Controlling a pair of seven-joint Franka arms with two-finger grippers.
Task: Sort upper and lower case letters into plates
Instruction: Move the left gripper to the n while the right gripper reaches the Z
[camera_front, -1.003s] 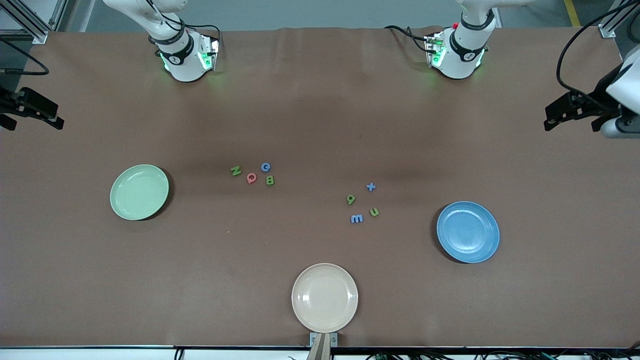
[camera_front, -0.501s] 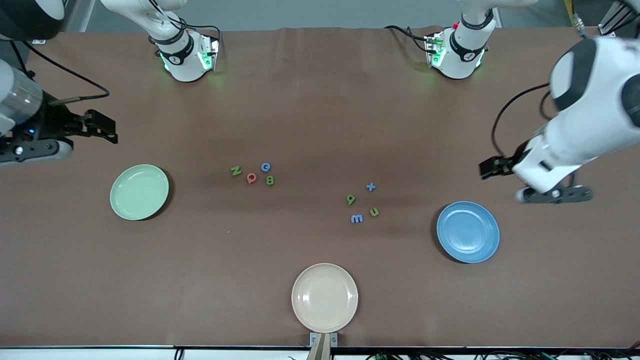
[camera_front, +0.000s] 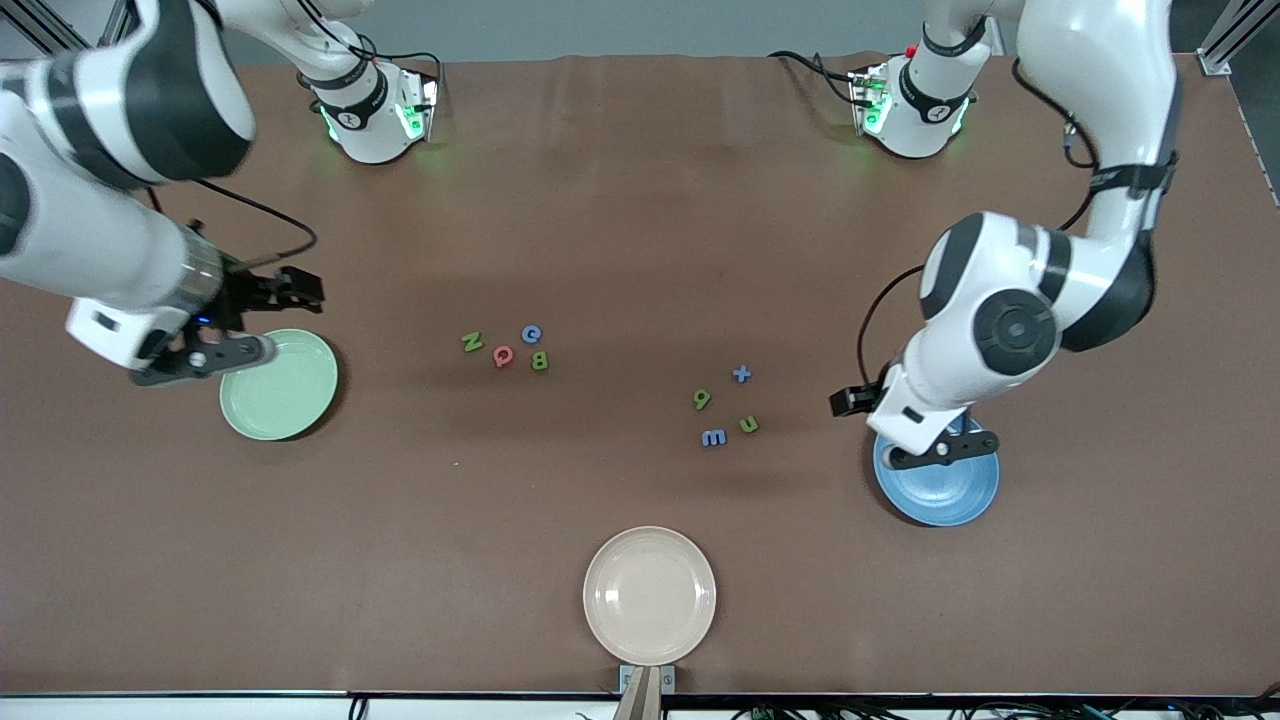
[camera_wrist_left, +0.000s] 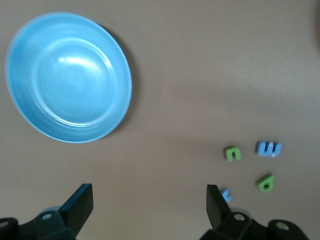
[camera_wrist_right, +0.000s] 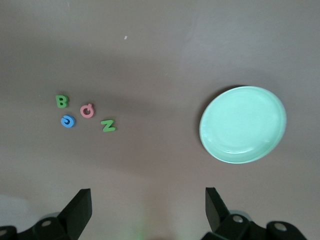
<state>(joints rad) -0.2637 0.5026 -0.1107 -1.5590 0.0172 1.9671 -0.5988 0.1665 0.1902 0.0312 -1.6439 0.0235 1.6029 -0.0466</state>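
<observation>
Upper case letters lie in a cluster mid-table: green N (camera_front: 472, 342), red Q (camera_front: 503, 355), blue G (camera_front: 532, 334), green B (camera_front: 540, 360). Lower case letters lie toward the left arm's end: blue t (camera_front: 741, 374), green g (camera_front: 702, 399), green u (camera_front: 748, 424), blue m (camera_front: 713, 437). The pale green plate (camera_front: 290, 395) and the blue plate (camera_front: 945, 495) are empty. My right gripper (camera_wrist_right: 148, 205) is open and empty over the table by the green plate's rim. My left gripper (camera_wrist_left: 150, 205) is open and empty over the table between the lower case letters and the blue plate (camera_wrist_left: 67, 77).
An empty cream-beige plate (camera_front: 650, 595) sits near the table's front edge, nearer the front camera than all the letters. The right arm's hand overhangs part of the green plate, and the left arm's hand overhangs part of the blue plate.
Both arms have swung in from the table's ends. The right gripper now hangs by the green plate and the left gripper by the blue plate. Letters and plates have not moved.
</observation>
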